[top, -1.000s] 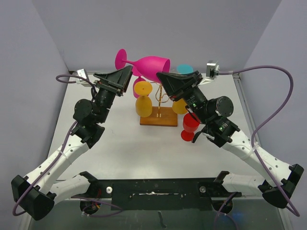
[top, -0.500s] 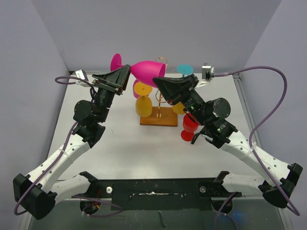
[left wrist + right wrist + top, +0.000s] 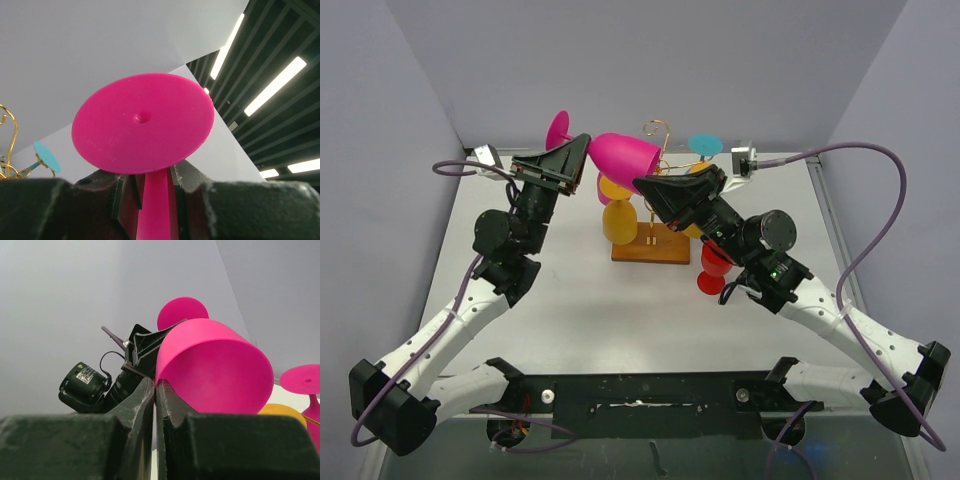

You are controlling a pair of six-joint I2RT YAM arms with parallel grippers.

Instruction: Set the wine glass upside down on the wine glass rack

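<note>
A magenta wine glass (image 3: 625,155) lies on its side in the air above the rack, foot to the left and bowl to the right. My left gripper (image 3: 582,150) is shut on its stem just below the round foot (image 3: 142,122), with the stem between the pads (image 3: 152,182). My right gripper (image 3: 642,185) is shut on the rim of the bowl (image 3: 215,365), pinching the wall (image 3: 156,385). The wine glass rack (image 3: 650,250) stands below on its wooden base, its gold wire arms rising behind the glass.
A yellow glass (image 3: 618,210) hangs upside down on the rack. A red glass (image 3: 715,265) stands on the table to the right of the base, under my right arm. A teal glass foot (image 3: 705,145) shows behind the rack. Grey walls close in on three sides.
My left jaws have closed from wide open onto the stem. The right gripper has carried the glass a little left and down, toward the left gripper.
</note>
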